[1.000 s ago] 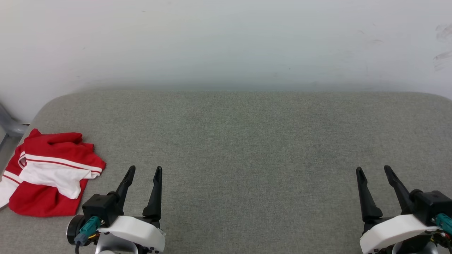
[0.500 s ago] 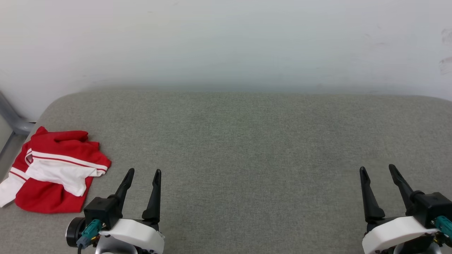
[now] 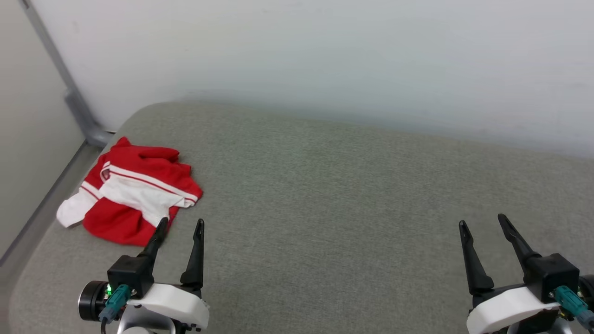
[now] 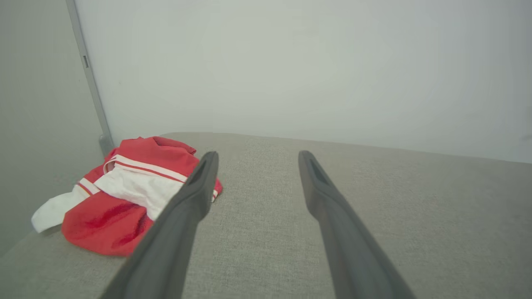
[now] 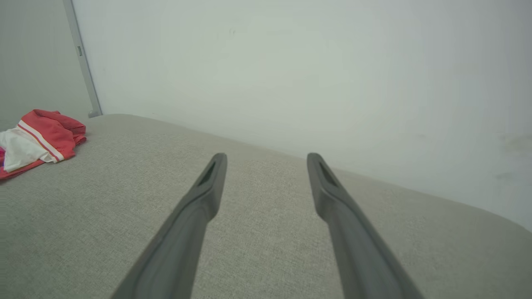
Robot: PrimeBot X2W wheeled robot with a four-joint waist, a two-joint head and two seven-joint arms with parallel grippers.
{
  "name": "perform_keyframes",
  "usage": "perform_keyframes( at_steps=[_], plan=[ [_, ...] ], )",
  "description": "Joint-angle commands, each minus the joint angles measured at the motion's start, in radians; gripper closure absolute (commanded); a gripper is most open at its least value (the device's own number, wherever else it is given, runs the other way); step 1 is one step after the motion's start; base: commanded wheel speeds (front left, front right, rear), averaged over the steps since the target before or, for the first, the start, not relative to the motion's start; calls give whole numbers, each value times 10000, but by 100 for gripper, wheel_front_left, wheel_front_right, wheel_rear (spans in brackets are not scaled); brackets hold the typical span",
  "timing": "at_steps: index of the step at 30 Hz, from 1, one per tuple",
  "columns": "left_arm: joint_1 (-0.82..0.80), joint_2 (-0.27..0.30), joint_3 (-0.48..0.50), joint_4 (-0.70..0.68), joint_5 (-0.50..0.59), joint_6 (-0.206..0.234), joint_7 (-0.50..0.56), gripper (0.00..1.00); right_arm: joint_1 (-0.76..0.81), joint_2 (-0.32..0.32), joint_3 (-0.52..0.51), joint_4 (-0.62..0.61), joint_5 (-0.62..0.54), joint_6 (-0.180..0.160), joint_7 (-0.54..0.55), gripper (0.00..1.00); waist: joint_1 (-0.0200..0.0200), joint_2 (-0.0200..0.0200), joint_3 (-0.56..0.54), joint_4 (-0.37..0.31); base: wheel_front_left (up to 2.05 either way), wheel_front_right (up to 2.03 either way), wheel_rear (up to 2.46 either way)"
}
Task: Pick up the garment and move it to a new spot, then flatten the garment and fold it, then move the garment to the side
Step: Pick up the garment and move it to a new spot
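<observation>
The left tool [image 3: 181, 221] is hovering wide open and empty just beside the garment [image 3: 134, 199], not touching it. The garment is lying crumpled at the left corner of the padded surface [image 3: 325, 208]. The right tool [image 3: 482, 220] is gaping empty, well apart. A shallow pinch would risk one layer slipping free, or cloth dragging off the near edge.

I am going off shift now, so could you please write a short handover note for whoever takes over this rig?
Left tool: open, empty, close to the garment's near edge, not gripping it.
Right tool: open, empty, above bare surface far to the right.
Garment: crumpled in a heap at the far left corner of the grey padded surface.
Done: nothing yet; the garment has not been picked up.
Left: pick it up, move it to a new spot, flatten, fold, move it to the side.
</observation>
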Motion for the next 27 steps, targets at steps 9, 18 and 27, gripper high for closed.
perform_keyframes(
  at_steps=[9,18,27],
  plan=[
    [-72,78,367,61,-40,-20,-26,0,-16,-6,185,-34,196,-3,-111,0,0,0,-30,1820,0,0,0],
    [-58,74,417,7,-60,-13,-26,0,-188,-7,262,71,401,-3,-287,0,0,0,36,2798,0,0,0],
    [-70,109,566,-54,-91,-14,-26,0,-541,-7,357,371,610,-3,-427,0,0,0,120,3032,0,0,0]
  ],
)
